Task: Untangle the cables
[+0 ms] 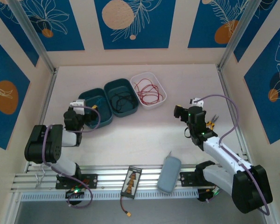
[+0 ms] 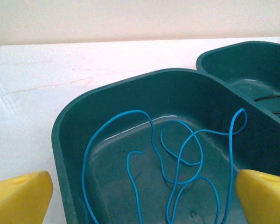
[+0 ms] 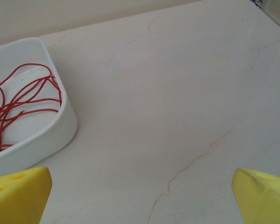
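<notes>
The cables lie apart in three trays at the table's back. A blue cable [image 2: 177, 154] loops loosely in the left teal tray [image 2: 130, 79]. A black cable [image 1: 121, 100] fills the middle teal tray [image 1: 107, 88]. A red cable [image 1: 148, 92] sits in the white tray [image 1: 147, 74]. My left gripper [image 2: 142, 200] hangs open just over the near rim of the left teal tray, its yellow fingertips [image 2: 23, 193] wide apart with nothing between them. My right gripper [image 3: 142, 196] is open too, above bare table to the right of the white tray [image 3: 46, 140].
A grey pouch [image 1: 169, 173] leans on the aluminium rail at the near edge. A small battery pack [image 1: 130, 182] lies beside it, with a short wire ending in a yellow plug. Walls close in the back and both sides.
</notes>
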